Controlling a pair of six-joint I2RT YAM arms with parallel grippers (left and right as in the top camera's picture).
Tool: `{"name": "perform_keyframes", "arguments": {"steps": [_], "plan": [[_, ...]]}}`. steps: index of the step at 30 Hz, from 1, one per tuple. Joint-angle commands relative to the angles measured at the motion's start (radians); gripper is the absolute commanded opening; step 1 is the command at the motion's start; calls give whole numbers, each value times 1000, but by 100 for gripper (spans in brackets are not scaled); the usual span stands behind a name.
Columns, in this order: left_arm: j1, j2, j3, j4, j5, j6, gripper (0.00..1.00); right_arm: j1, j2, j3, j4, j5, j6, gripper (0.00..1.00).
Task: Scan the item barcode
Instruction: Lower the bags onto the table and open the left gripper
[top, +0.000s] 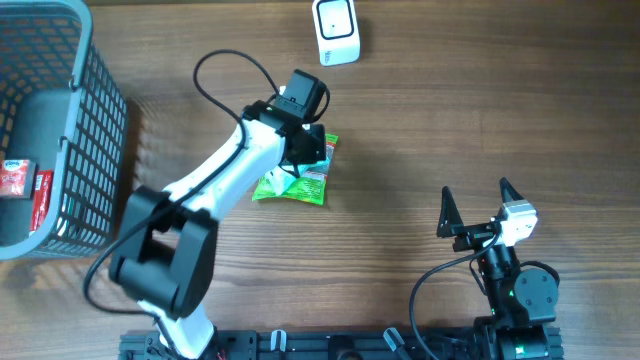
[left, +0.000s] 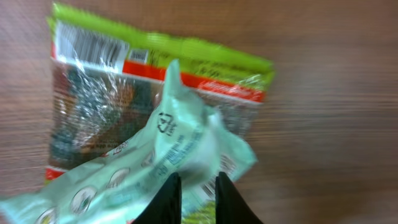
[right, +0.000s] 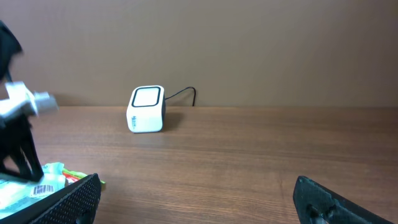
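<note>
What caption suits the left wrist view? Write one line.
Left gripper above a pale pouch that overlaps a barcoded packet on the table.

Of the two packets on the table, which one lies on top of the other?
The pale mint packet: it lies crumpled across the flat packet with the lime-green edge, and the left gripper is above it.

Grey basket (top: 104, 150), red packets (top: 16, 178) inside
</note>
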Motion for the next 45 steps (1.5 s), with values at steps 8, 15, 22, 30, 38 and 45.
{"name": "perform_keyframes", "arguments": {"steps": [8, 15, 22, 30, 38, 45], "plan": [[3, 106, -6, -20, -93, -1, 87, 5, -5, -1, 3, -12, 14, 100], [1, -65, 66, -71, -29, -3, 100, 5, -5, -1, 3, -12, 14, 100], [3, -82, 34, -174, -97, -29, 4, 5, -5, -1, 3, -12, 14, 100], [3, -31, -129, -42, -216, -28, 6, 5, -5, -1, 3, -12, 14, 100], [3, -31, -264, 117, -156, -45, 4, 5, -5, -1, 3, -12, 15, 100], [3, -213, -198, 124, -111, -44, 9, 5, -5, -1, 3, -12, 15, 100]]}}
